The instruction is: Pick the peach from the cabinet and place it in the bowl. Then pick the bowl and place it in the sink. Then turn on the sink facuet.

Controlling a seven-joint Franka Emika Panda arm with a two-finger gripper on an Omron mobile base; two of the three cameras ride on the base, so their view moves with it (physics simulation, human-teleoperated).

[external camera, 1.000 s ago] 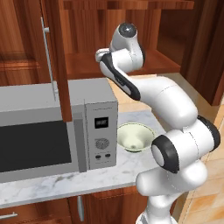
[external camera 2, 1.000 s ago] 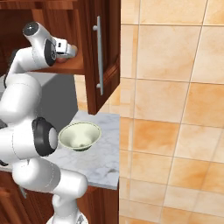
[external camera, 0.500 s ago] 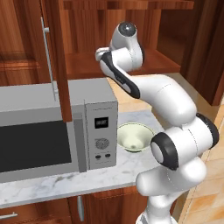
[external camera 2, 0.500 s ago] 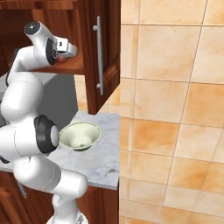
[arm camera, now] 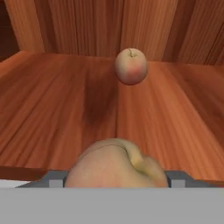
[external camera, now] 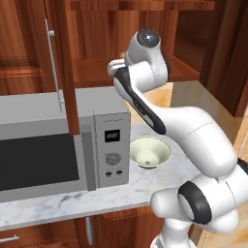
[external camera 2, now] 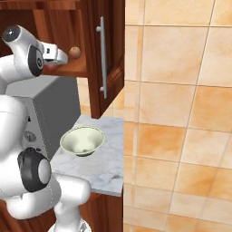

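Note:
The peach (arm camera: 116, 164) (external camera 2: 74, 52) sits at the front edge of the cabinet's wooden shelf (arm camera: 52, 109), pinkish-tan with a creased dimple. My gripper (arm camera: 116, 177) (external camera 2: 70, 54) reaches into the cabinet, and a grey finger (arm camera: 57, 177) presses against each side of the fruit. It looks shut on the peach, though the fingertips are hidden behind it. The cream-white bowl (external camera: 150, 152) (external camera 2: 82, 140) stands empty on the marble counter below the cabinet. The sink and the faucet are out of view.
A paler round fruit with a stem (arm camera: 131, 65) lies farther back on the shelf. The cabinet door (external camera 2: 111, 59) (external camera: 60, 63) hangs open with its silver bar handle. A grey microwave (external camera: 43, 145) stands left of the bowl. The counter (external camera 2: 104, 163) ends at a tiled wall.
The arm has clearly moved over the last second. The hand is drawing back out of the cabinet.

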